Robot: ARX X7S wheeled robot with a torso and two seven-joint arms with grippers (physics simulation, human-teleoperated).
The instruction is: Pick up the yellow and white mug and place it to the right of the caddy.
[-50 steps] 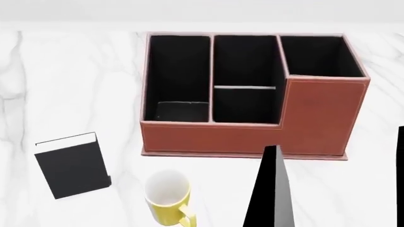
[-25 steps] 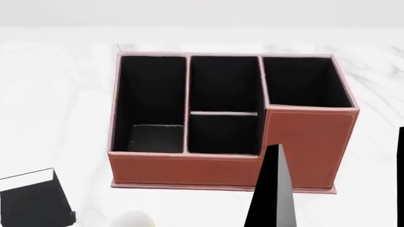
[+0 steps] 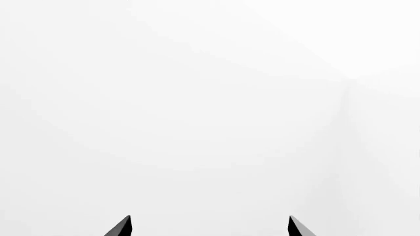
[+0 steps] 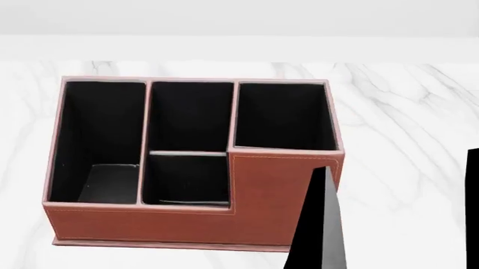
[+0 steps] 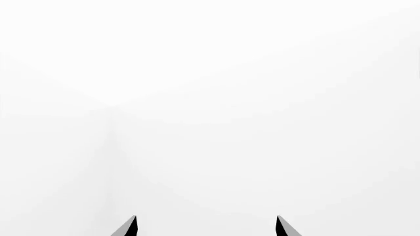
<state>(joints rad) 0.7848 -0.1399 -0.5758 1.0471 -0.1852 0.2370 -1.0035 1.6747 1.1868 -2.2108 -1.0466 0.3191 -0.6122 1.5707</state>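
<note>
Head view: the caddy (image 4: pixel 190 168) sits on the marble table (image 4: pixel 404 129); the mug is out of sight. A black finger (image 4: pixel 318 224) of the right gripper overlaps the caddy's front.

Left wrist view: left gripper (image 3: pixel 208 227) fingertips apart, holding nothing.

Right wrist view: right gripper (image 5: pixel 204 227) fingertips apart, holding nothing.

Head view: looking forward and down from close above the caddy (image 4: pixel 247 196), which is filling most of the frame on the marble table (image 4: pixel 404 112).
Left wrist view: facing blank white; only two dark fingertips (image 3: pixel 121 227) showing.
Right wrist view: facing blank white likewise, fingertips (image 5: pixel 128 227) at the edge.
Shared: nothing recognisable.
</note>
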